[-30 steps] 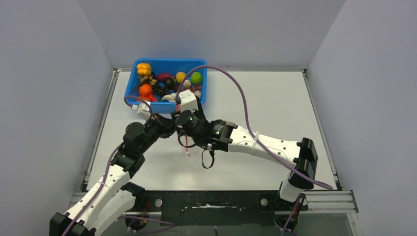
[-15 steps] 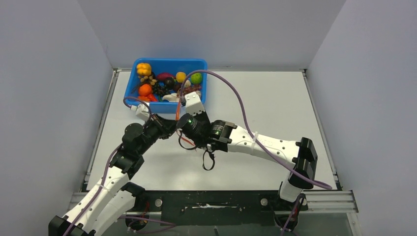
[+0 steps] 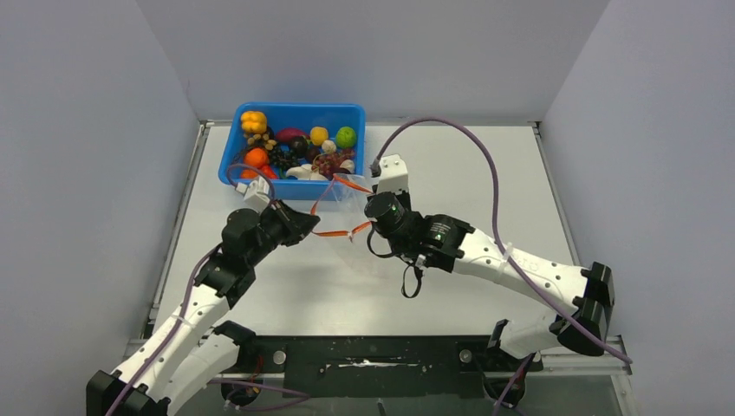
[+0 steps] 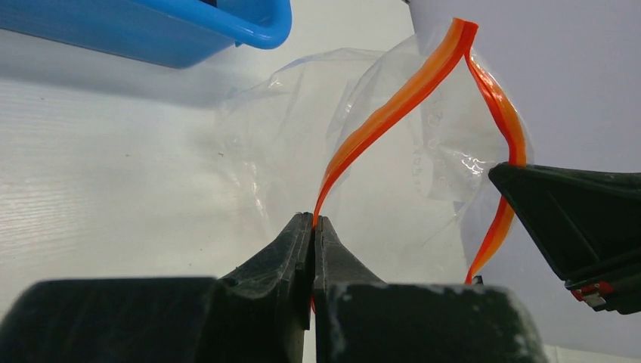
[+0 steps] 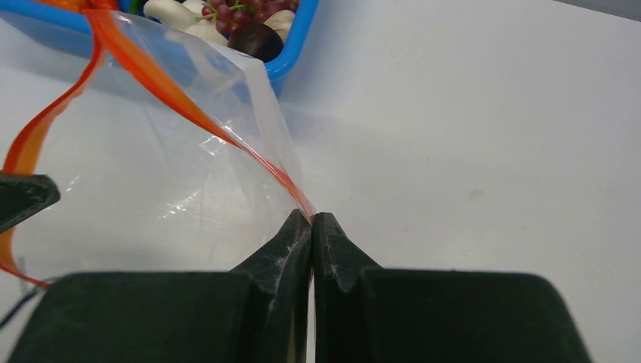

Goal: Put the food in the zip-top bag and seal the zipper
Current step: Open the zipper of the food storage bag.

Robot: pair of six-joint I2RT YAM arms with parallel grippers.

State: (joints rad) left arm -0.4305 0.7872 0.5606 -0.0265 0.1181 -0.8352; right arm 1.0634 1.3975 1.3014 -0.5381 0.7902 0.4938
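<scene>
The zip-top bag (image 3: 345,208) hangs between the two arms just in front of the blue bin (image 3: 299,107). It is clear, crumpled, and looks empty as far as the views show. Its zipper (image 4: 393,106) is split into two red-orange lips that bow apart, so the mouth gapes.

The left fingers (image 4: 302,236) are pressed fully together on one lip of the strip. The right fingers (image 5: 298,233) are likewise closed tight, pinching the other lip at the bag's far side. The film stretches between the two grips. Whether the bag's bottom touches the bench (image 3: 485,191) cannot be told.

The food (image 3: 295,152) all lies in the bin: a yellow pepper, orange and green balls, dark grapes and pale pieces.

The step in hand appears to be spreading the mouth ready for loading, and nothing is bagged yet. The next move probably calls for one arm to let go and fetch a piece while the other holds its lip up. The thin film may sag shut once one grip is gone, so the bag may need resting on the bench with its mouth facing the bin.

The bench is a plain white board with metal rails along its edges, enclosed by bare grey walls on three sides. Purple cables (image 3: 485,165) loop above the arms.
</scene>
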